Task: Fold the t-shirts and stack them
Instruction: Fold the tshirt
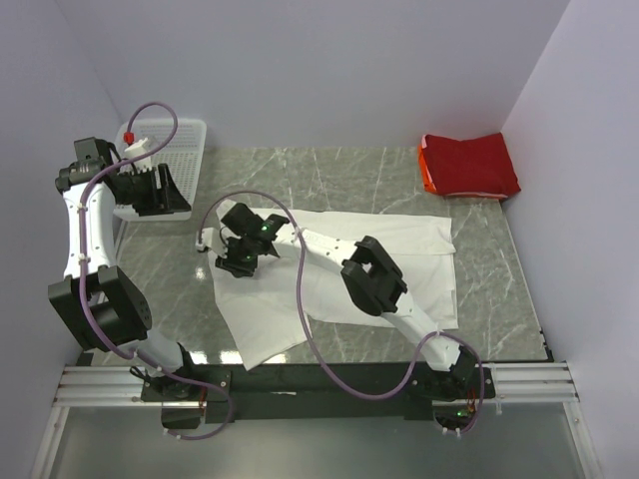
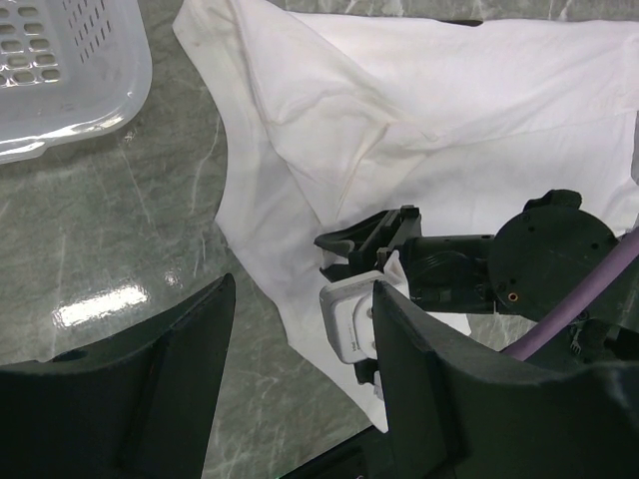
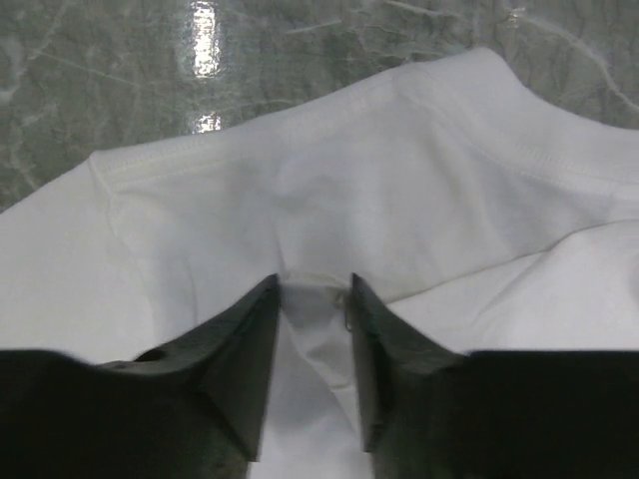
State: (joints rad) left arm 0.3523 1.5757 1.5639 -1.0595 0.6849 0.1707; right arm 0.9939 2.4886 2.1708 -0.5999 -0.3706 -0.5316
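The white t-shirt point(image 1: 419, 239) lies spread across the marble table, its left part rumpled. My right gripper point(image 1: 238, 261) is down on that left part near the sleeve. In the right wrist view its jaws point(image 3: 315, 284) are part open, closing around a fold of the white t-shirt point(image 3: 399, 150), not yet gripping it. The red t-shirt point(image 1: 469, 165) lies folded at the back right corner. My left gripper point(image 1: 160, 190) hangs above the table's left side by the basket, open and empty point(image 2: 303, 289). The left wrist view shows the white t-shirt point(image 2: 449, 120) and the right gripper point(image 2: 359, 244) on it.
A white plastic mesh basket point(image 1: 190, 135) stands at the back left corner, its rim point(image 2: 80, 100) close to my left gripper. The right arm point(image 1: 374, 274) stretches over the shirt, its purple cable looping above. White walls close in the table on three sides.
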